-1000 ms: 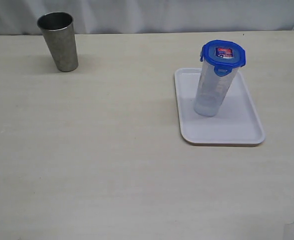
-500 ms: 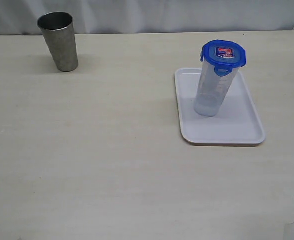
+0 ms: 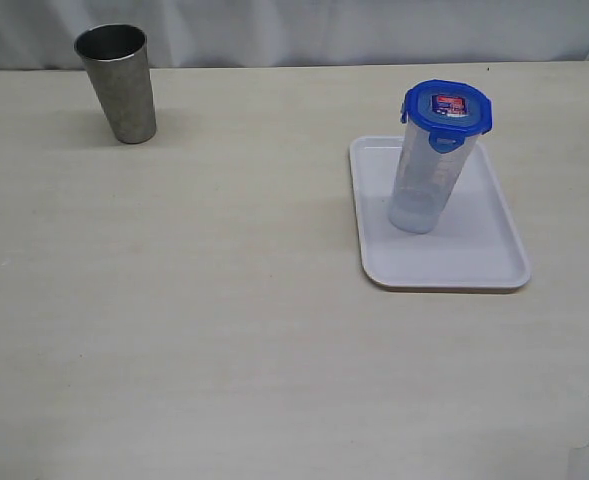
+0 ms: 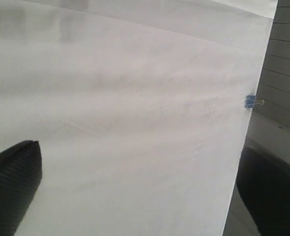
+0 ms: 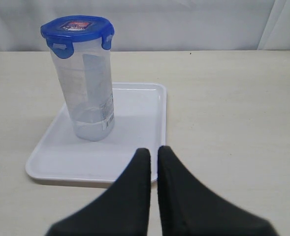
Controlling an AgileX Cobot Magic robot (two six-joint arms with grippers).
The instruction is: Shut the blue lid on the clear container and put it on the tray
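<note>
The clear container (image 3: 424, 180) stands upright on the white tray (image 3: 484, 250), with the blue lid (image 3: 448, 106) on its top. In the right wrist view the clear container (image 5: 88, 93) with the blue lid (image 5: 77, 28) stands on the tray (image 5: 135, 147) beyond my right gripper (image 5: 153, 153), whose black fingers are shut with nothing between them, well short of the container. My left gripper shows only as one dark finger (image 4: 12, 182) and a dark shape (image 4: 273, 191) far apart, open, in front of a white cloth (image 4: 135, 123). Neither gripper appears in the exterior view.
A tapered steel cup (image 3: 119, 82) stands at the back left of the beige table (image 3: 224, 330). A white curtain (image 3: 294, 30) closes off the back. A small blue clip (image 4: 251, 101) holds the white cloth's edge in the left wrist view.
</note>
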